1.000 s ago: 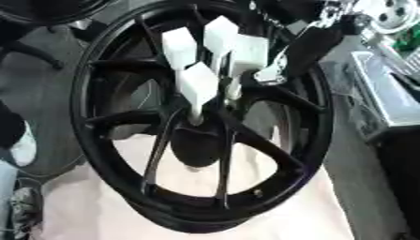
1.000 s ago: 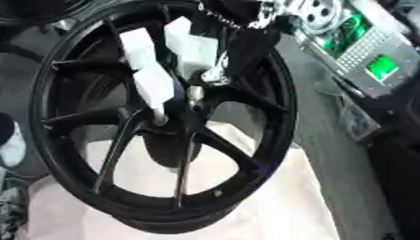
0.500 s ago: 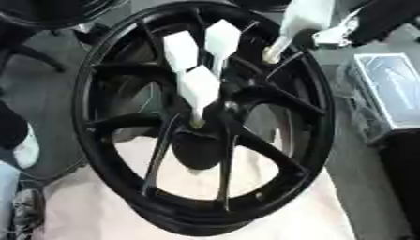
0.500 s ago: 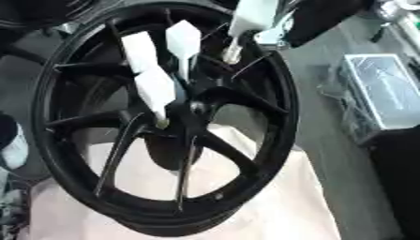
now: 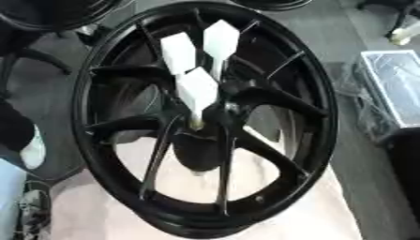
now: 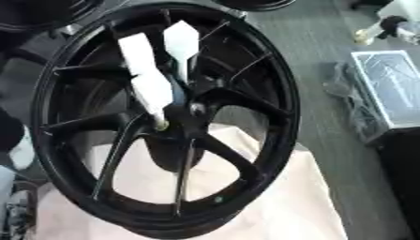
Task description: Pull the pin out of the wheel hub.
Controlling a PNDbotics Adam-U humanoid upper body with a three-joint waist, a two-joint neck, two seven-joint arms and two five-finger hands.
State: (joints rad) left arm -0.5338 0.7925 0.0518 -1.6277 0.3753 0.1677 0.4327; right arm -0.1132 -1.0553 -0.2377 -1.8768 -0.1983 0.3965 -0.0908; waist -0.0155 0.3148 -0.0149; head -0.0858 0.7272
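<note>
**Pins seated in hub; one pulled out**

Left eye view: large black spoked alloy wheel hub point(image 5: 205, 117) on pale cloth point(image 5: 311, 215); three white flat-headed pins point(image 5: 198, 91) stand in its centre; no hand visible.

Right eye view: same pins; something white at top right, perhaps the right hand; fingers' state cannot be told.

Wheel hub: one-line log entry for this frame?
wheel: on cloth | white pins: three in hub | right hand: top right, clear of wheel | left hand: not visible

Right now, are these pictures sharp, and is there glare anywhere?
Left eye view: soft all over, and the white pins glow so bright that their surfaces wash out. Right eye view: equally soft; the black wheel shows only dull sheen, and the grey box at right is smeared.
</note>
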